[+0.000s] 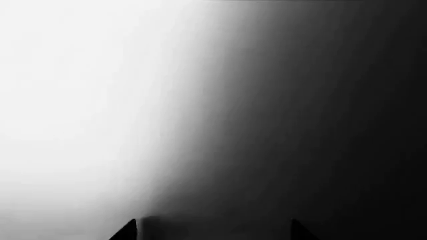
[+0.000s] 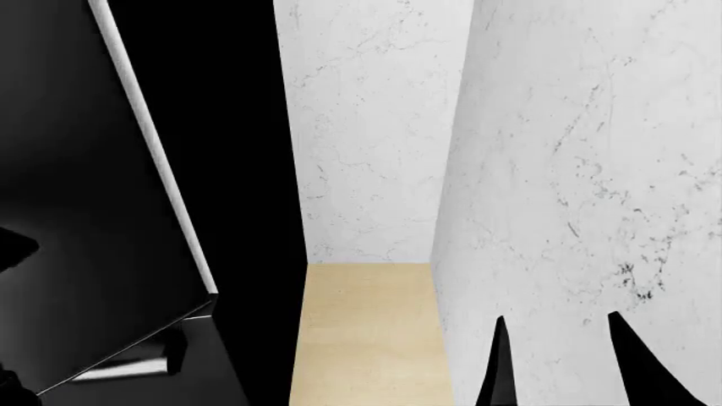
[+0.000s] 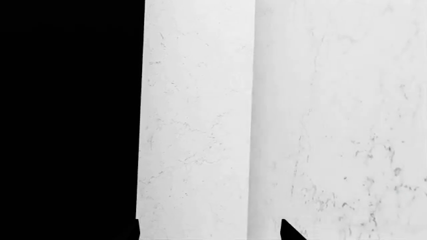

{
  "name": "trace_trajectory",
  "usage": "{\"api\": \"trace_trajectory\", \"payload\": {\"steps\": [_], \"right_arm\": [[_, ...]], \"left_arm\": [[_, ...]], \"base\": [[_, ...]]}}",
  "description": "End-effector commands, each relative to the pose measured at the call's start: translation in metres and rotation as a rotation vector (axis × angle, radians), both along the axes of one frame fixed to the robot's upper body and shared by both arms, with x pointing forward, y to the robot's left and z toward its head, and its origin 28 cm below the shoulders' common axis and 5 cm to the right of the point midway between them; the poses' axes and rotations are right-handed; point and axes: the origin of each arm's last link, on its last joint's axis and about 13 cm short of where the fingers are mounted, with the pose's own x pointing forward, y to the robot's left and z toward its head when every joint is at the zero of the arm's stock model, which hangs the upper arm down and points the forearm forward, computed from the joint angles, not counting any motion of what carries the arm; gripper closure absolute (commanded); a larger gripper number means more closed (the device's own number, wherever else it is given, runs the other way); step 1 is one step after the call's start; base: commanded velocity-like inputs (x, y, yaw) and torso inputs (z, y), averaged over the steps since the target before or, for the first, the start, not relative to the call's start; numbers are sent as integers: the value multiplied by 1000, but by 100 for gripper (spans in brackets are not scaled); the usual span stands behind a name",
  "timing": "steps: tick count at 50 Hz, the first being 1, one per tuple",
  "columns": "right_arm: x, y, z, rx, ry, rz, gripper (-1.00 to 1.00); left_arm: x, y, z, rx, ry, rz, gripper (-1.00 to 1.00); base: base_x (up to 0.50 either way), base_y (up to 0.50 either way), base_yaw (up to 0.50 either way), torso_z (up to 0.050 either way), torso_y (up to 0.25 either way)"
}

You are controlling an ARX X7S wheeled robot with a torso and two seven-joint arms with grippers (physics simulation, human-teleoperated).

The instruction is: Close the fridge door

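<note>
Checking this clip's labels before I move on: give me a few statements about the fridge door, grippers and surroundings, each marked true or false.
1. The fridge door has a glossy black face with a pale bar handle. True.
2. The right gripper is shut on the handle. False: its fingers stand apart in front of the marble wall, holding nothing.
3. A pale wooden floor strip lies between the black unit and the wall. True.
4. The right wrist view shows an oven window. False: it shows white marble and a black surface.
5. The left gripper is open. True.
</note>
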Motion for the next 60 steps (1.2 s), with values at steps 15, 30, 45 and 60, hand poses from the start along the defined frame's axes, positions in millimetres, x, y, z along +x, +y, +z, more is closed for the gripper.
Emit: {"api": "trace_trajectory", "payload": {"steps": [15,30,45,60], "right_arm": [[1,0,0,1,5,-1,-100],[1,1,-1,3,6,4,-100],[2,2,-1,4,7,12,-100],[2,2,-1,7,10,13,-100]], "left_arm": [[7,52,-4,1,167,128,-100],[11,63,31,151,308,74,-100],[20,75,44,304,533,-6,-100],[22,73,43,361,661,-97,-100]], "base": [[0,0,0,0,0],[0,0,0,0,0],[0,0,0,0,0],[0,0,0,0,0]]}}
